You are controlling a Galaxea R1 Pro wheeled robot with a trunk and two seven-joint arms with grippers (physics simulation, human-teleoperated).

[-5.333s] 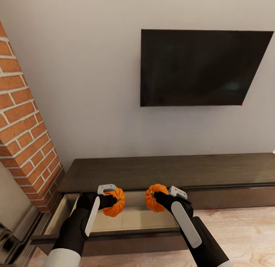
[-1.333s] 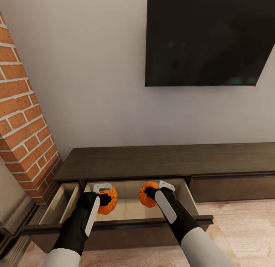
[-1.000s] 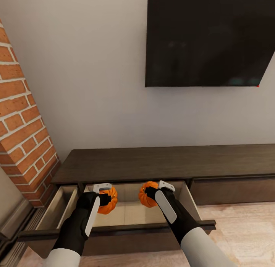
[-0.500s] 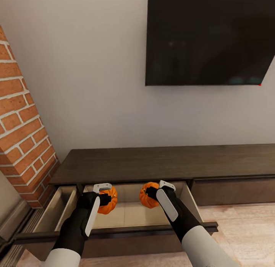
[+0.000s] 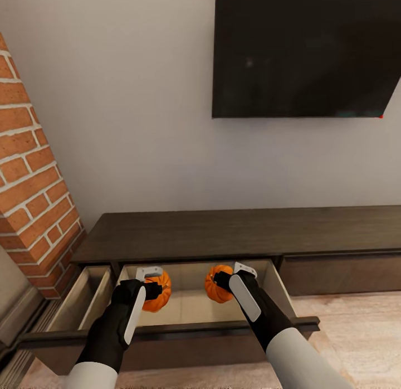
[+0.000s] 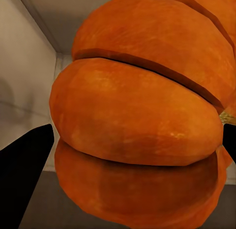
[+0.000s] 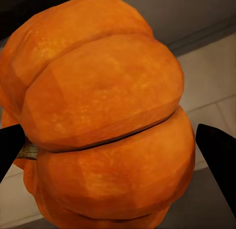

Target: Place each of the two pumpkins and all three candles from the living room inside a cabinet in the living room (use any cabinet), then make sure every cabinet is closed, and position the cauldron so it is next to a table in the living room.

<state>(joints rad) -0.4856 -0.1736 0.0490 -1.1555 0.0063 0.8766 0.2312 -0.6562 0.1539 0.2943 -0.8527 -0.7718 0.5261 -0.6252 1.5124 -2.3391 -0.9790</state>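
Note:
Two orange ribbed pumpkins hang over the open drawer (image 5: 195, 308) of the long dark-brown cabinet (image 5: 239, 236). My left gripper (image 5: 152, 289) is shut on the left pumpkin (image 5: 156, 292). My right gripper (image 5: 221, 280) is shut on the right pumpkin (image 5: 216, 286). Close up, the left pumpkin (image 6: 142, 111) sits between black fingertips (image 6: 24, 160), and another of its ribs shows just below. The right pumpkin (image 7: 105, 116) sits between black fingertips (image 7: 216, 150). Candles, cauldron and table are out of view.
A narrow side compartment of the open drawer (image 5: 83, 300) lies at the cabinet's left end, beside a brick column (image 5: 33, 188). A black TV (image 5: 306, 49) hangs on the wall above. The drawer's dark front edge (image 5: 184, 330) lies between me and the pumpkins. Light wood floor (image 5: 356, 333) lies to the right.
Over five seconds the view moved closer and lower toward the cabinet. Both pumpkins have gone down into the drawer opening. In the last second both grippers stayed shut, with little shift.

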